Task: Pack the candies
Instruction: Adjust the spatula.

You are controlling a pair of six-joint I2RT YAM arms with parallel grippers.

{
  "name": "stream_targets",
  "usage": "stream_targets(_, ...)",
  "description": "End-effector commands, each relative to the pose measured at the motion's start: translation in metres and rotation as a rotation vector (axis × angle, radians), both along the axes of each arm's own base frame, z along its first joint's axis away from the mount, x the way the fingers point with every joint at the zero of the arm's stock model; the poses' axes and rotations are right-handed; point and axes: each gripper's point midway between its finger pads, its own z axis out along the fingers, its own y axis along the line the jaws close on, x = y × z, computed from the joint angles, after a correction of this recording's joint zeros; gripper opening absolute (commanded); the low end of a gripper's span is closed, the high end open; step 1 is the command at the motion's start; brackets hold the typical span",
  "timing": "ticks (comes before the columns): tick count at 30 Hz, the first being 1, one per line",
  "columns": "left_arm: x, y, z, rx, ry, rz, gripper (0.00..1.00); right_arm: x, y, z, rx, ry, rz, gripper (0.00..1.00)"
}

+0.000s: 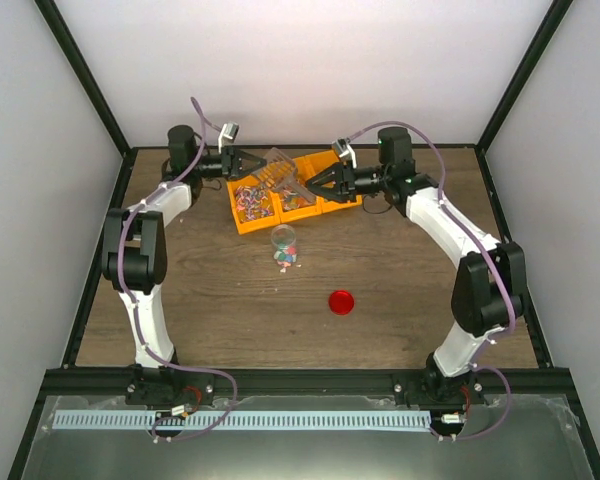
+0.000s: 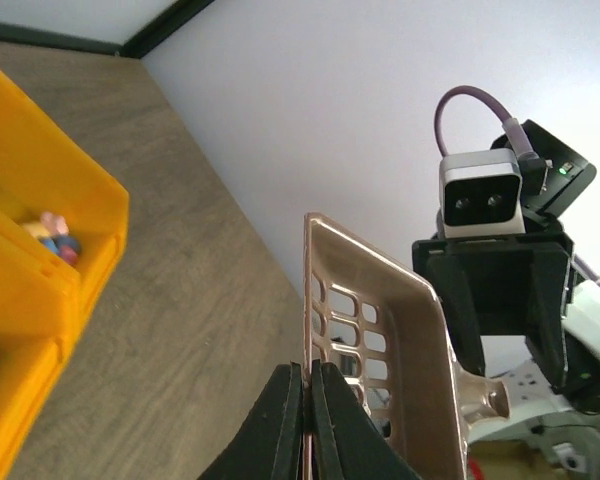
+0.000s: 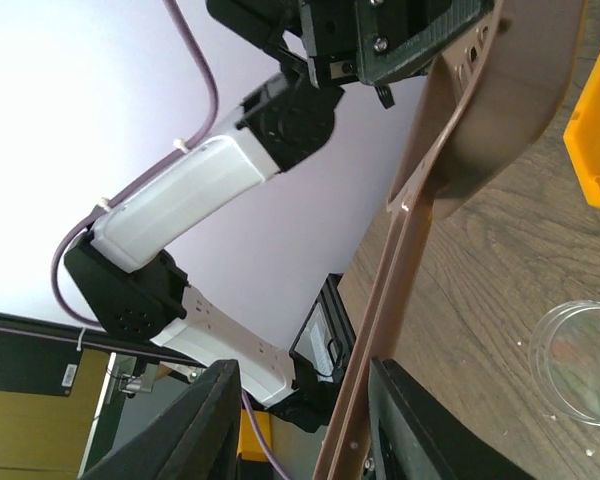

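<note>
The candies (image 1: 251,197) lie in the left and middle compartments of the orange bins (image 1: 248,226), and a few (image 1: 286,258) lie loose on the table beside the small clear jar (image 1: 283,238). Some candies (image 2: 56,236) also show in the left wrist view. My left gripper (image 1: 242,162) is shut on the rim of a slotted pinkish scoop (image 2: 380,330), held above the bins. My right gripper (image 1: 315,183) is partly open, with the scoop's handle (image 3: 380,300) between its fingers, close to the right finger (image 3: 420,420). The red lid (image 1: 341,301) lies on the table nearer the front.
The orange bins stand at the back centre of the wooden table, near the back wall. The jar (image 3: 580,360) lies just in front of them. Black frame posts border the table on both sides.
</note>
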Motion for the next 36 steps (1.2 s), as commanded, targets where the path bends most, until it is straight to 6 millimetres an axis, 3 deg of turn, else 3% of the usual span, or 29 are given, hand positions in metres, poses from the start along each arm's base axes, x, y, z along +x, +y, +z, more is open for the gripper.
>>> stream_targets(1,0.003,0.001,-0.002,0.108,-0.087,0.028,0.04,-0.002,0.008,-0.002,-0.030,0.005,0.022,0.36)
stream_targets(7,0.002,0.001,0.000,0.098,-0.087,0.022,0.04,0.002,0.012,-0.020,-0.080,0.047,0.023,0.36)
stream_targets(13,0.002,0.001,0.003,0.090,-0.094,0.017,0.04,0.005,0.016,-0.024,-0.093,0.048,0.016,0.41)
stream_targets(20,0.005,0.003,0.002,0.098,-0.098,0.036,0.04,0.002,0.020,-0.031,-0.100,0.062,0.024,0.38)
stream_targets(24,0.007,0.005,0.004,0.103,-0.104,0.050,0.04,0.002,0.023,-0.036,-0.113,0.064,0.019,0.30)
stream_targets(32,0.009,0.010,0.001,0.111,-0.101,0.070,0.04,0.004,0.024,-0.035,-0.128,0.053,-0.007,0.01)
stream_targets(36,0.008,0.012,0.002,0.111,-0.107,0.075,0.04,0.005,0.025,-0.032,-0.122,0.051,-0.011,0.01)
